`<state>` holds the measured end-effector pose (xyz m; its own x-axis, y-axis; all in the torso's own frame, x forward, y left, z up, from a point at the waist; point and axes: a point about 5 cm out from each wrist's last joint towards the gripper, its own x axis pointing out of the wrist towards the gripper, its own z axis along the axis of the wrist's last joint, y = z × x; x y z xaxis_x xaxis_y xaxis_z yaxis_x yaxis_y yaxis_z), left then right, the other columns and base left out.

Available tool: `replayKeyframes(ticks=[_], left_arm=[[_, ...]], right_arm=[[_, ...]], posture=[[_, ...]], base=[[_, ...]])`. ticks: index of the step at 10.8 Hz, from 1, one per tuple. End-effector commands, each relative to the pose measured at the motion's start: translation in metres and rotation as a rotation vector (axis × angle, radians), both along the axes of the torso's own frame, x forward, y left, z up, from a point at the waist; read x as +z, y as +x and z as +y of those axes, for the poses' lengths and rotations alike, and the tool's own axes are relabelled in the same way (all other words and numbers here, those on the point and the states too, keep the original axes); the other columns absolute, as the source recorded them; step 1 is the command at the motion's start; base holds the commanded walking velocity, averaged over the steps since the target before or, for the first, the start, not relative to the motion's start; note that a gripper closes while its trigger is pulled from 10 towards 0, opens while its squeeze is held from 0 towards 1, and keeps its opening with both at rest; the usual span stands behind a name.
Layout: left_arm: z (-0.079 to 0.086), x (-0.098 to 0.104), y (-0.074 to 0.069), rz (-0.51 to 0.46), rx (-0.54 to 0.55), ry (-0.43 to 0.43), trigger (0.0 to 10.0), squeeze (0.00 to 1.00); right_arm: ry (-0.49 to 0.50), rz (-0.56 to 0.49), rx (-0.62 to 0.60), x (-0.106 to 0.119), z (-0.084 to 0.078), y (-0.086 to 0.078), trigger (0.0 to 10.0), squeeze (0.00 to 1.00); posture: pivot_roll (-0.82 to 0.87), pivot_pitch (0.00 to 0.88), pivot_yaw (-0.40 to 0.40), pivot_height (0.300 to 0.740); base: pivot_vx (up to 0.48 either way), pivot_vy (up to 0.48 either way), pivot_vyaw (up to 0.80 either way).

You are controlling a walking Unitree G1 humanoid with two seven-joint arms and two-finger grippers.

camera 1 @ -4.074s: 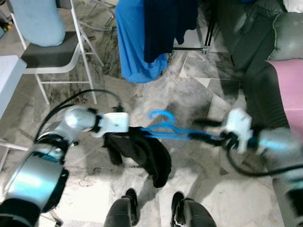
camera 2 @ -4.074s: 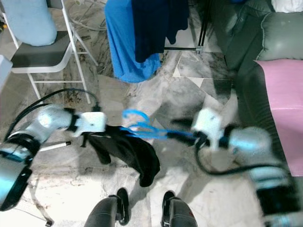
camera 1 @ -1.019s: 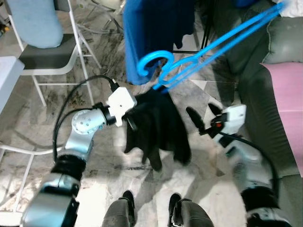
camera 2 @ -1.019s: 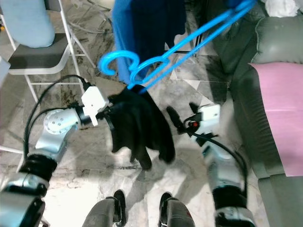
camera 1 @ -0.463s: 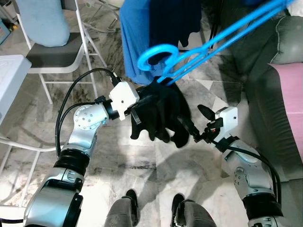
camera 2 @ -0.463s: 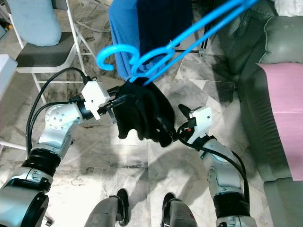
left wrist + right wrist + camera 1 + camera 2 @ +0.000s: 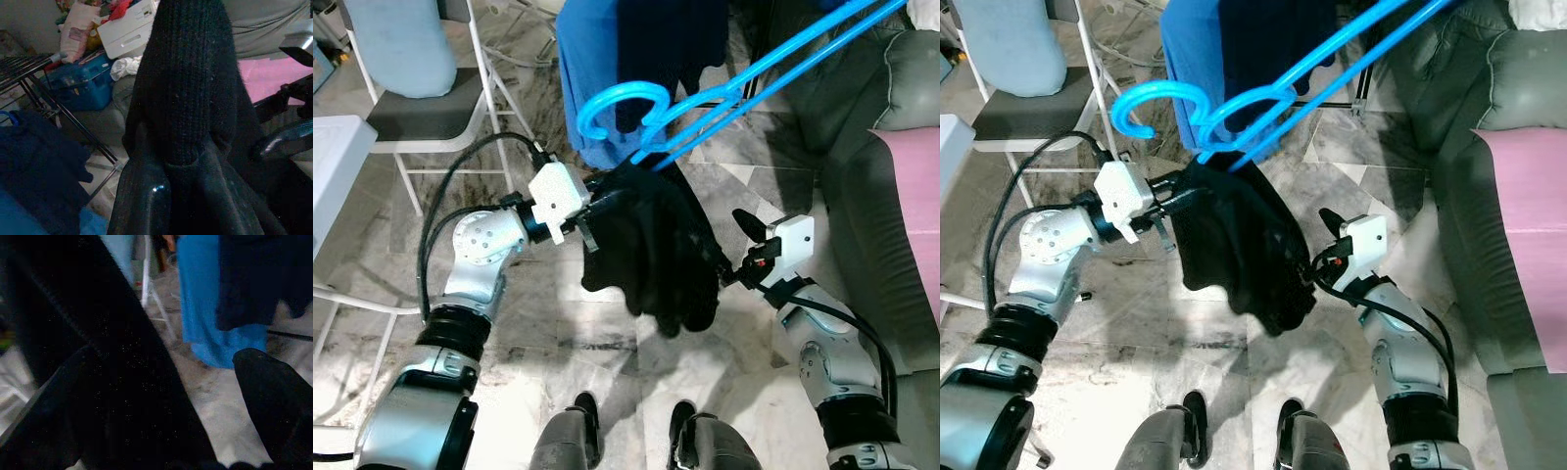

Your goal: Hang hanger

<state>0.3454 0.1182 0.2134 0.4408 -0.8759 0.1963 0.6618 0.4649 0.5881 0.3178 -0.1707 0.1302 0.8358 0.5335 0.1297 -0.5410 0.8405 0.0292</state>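
A bright blue plastic hanger (image 7: 619, 90) slants in the air, hook at the left, its long arms running out of frame at the top right. A black knit garment (image 7: 656, 245) hangs from it and droops toward the floor. My left gripper (image 7: 592, 211) is shut on the garment's upper left edge, just below the hanger; the knit (image 7: 186, 98) rises straight out between its fingers. My right gripper (image 7: 736, 250) is at the garment's right side, open, one finger buried in the cloth (image 7: 98, 372) and the other finger (image 7: 271, 387) free.
Blue cloth (image 7: 587, 59) and a dark navy garment (image 7: 666, 39) hang from a rack behind. A white folding chair (image 7: 421, 108) stands at the left, a white table corner (image 7: 333, 157) beside it. A grey sofa (image 7: 862, 127) with a pink cover (image 7: 915, 196) lines the right.
The hanger's hook has risen and my left gripper with it. The black garment now hangs longer and lower. My right gripper has moved sideways at the garment's edge.
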Motion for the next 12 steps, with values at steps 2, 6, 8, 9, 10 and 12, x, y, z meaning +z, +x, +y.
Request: replayKeyframes(ticks=[2, 6, 8, 9, 10, 12], left_arm=[[0.008, 0.004, 0.007, -0.032, 0.073, 0.035, 0.0, 0.0], [0.01, -0.005, 0.011, -0.011, 0.103, 0.054, 0.0, 0.0], [0.014, -0.006, 0.011, -0.012, 0.107, 0.053, 0.0, 0.0], [0.013, -0.003, 0.009, -0.026, 0.094, 0.037, 0.0, 0.0], [0.009, 0.001, 0.007, -0.037, 0.058, 0.016, 0.0, 0.0], [0.0, 0.02, 0.004, -0.098, 0.011, -0.026, 0.0, 0.0]], right_arm=[[0.068, 0.008, 0.185, 0.003, 0.015, -0.016, 10.0, 0.0], [0.058, -0.016, 0.157, 0.014, 0.003, -0.015, 10.0, 0.0], [0.048, -0.036, 0.065, 0.017, -0.004, -0.006, 10.0, 0.0], [0.041, -0.036, 0.048, 0.016, -0.004, -0.004, 10.0, 0.0], [0.033, -0.031, 0.03, 0.014, -0.002, 0.0, 10.0, 0.0], [0.022, -0.004, 0.032, 0.006, 0.006, 0.003, 10.0, 0.0]], posture=[[-0.01, 0.269, 0.116, 0.74], [-0.02, 0.269, 0.12, 0.74], [-0.01, 0.268, 0.122, 0.74], [-0.01, 0.268, 0.121, 0.74], [-0.01, 0.268, 0.12, 0.74], [-0.01, 0.266, 0.114, 0.74]], base=[[0.0, 0.0, 0.0], [0.0, 0.0, 0.0], [0.0, 0.0, 0.0], [0.0, 0.0, 0.0], [0.0, 0.0, 0.0], [0.0, 0.0, 0.0]])
